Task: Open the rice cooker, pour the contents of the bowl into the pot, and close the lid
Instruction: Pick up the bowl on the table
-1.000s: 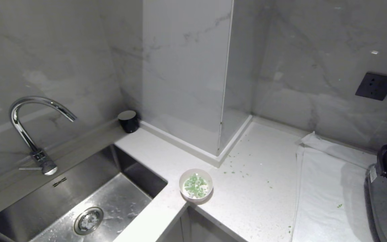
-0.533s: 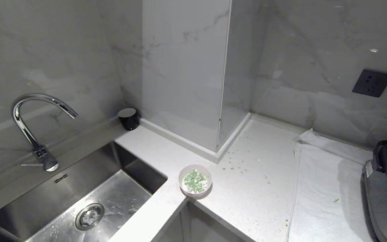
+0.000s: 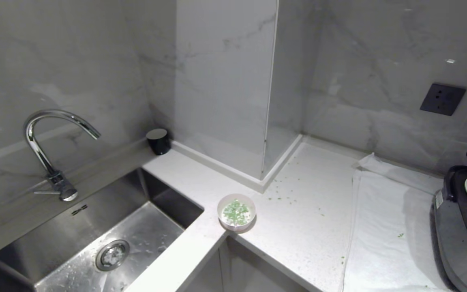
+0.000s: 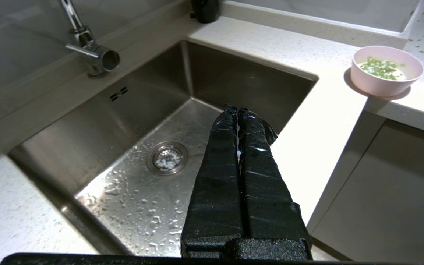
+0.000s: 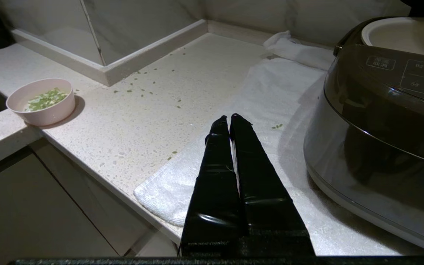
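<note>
The small pink bowl point(image 3: 236, 212) sits on the white counter corner beside the sink, with the green contents point(image 3: 235, 213) lying in it. At the right edge of the head view stands the dark rice cooker point(image 3: 458, 231); a pale round inside shows at its top, and the lid is cut off by the frame edge. Neither gripper shows in the head view. My left gripper point(image 4: 237, 109) hangs shut and empty over the sink, the bowl point(image 4: 387, 71) well off to its side. My right gripper point(image 5: 229, 118) is shut and empty over the towel, beside the cooker point(image 5: 377, 121).
A steel sink point(image 3: 108, 227) with a chrome tap point(image 3: 49, 154) fills the left. A black cup point(image 3: 158, 141) stands at the wall. A white towel point(image 3: 383, 227) lies under the cooker. Green bits point(image 3: 284, 194) are scattered on the counter. A wall pillar point(image 3: 225, 89) juts out behind.
The whole head view has shifted, so the camera moved: more of the cooker shows at the right and the bowl sits higher in the picture. Nothing on the counter moved.
</note>
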{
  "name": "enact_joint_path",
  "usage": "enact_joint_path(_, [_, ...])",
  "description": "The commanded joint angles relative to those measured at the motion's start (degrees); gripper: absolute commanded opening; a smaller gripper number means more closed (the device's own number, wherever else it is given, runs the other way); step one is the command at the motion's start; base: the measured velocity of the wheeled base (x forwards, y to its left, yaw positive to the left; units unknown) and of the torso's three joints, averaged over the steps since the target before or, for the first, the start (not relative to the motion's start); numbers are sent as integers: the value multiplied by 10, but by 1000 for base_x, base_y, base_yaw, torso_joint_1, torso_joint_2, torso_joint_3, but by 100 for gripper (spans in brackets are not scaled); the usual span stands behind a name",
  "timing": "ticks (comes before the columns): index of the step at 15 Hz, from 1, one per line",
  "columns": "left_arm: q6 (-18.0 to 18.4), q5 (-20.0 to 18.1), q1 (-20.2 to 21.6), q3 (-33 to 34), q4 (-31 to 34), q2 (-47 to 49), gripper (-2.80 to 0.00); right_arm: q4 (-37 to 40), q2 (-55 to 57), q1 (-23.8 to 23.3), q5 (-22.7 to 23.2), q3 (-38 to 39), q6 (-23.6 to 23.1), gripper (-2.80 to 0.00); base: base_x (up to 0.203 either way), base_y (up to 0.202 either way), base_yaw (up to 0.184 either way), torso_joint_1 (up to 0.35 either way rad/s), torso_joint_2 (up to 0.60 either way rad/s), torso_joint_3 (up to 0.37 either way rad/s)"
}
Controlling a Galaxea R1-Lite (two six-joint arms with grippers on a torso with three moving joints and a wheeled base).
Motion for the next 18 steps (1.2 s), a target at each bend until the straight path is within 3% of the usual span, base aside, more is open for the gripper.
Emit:
enact_joint_path(1, [0, 0, 0, 0, 1, -1, -280, 0, 0, 0, 0, 1, 0, -280, 0, 12, -45, 0, 9, 5])
enact_joint_path(18, [1, 0, 0, 0, 1, -1, -280, 0, 0, 0, 0, 1, 0, -280, 1, 8, -169, 2, 1, 2])
